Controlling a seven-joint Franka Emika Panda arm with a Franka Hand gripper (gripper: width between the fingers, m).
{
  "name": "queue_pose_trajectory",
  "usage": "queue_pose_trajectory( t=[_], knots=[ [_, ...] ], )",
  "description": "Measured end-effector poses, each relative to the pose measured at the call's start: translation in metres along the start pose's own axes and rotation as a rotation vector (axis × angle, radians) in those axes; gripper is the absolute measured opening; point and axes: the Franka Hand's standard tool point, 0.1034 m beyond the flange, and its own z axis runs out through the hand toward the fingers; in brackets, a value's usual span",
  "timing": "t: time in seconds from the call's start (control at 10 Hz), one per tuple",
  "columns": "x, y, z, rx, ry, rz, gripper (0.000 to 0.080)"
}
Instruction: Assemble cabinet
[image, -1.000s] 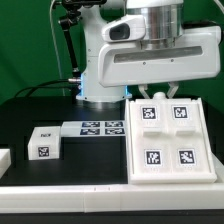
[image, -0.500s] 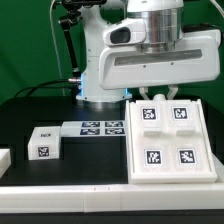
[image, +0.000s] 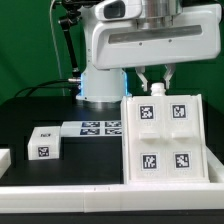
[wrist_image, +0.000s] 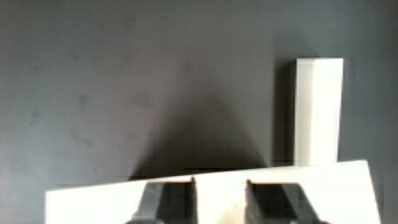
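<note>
The cabinet (image: 165, 140) is a large white box with four tags on its front, at the exterior view's right. Its far edge is raised, so it stands tilted towards the camera. My gripper (image: 153, 84) is above that far edge, with its fingers (image: 143, 79) on either side of the small white knob there, shut on it. In the wrist view the cabinet's white edge (wrist_image: 98, 200) shows in the space between the two dark fingers (wrist_image: 171, 202) of the gripper (wrist_image: 217, 205). A smaller white tagged piece (image: 44, 143) lies on the black table at the exterior view's left.
The marker board (image: 98, 128) lies flat between the small piece and the cabinet. A white border rail (image: 100, 187) runs along the front. Another white piece (image: 3, 159) shows at the far left edge. A long white bar (wrist_image: 317, 105) shows in the wrist view.
The arm has risen and the cabinet's far edge has come up with it. The box now stands more upright and sits slightly further to the exterior view's left.
</note>
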Motion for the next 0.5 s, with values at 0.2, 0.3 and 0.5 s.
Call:
queue_pose_trajectory(
  t=[0.2,0.3,0.5],
  knots=[
    [0.0022,-0.0010,-0.0005,0.001,0.003,-0.001,0.0122],
    [0.0021,-0.0010,-0.0003,0.001,0.003,-0.001,0.0113],
    [0.0021,-0.0011,-0.0002,0.001,0.003,-0.001,0.0105]
  ],
)
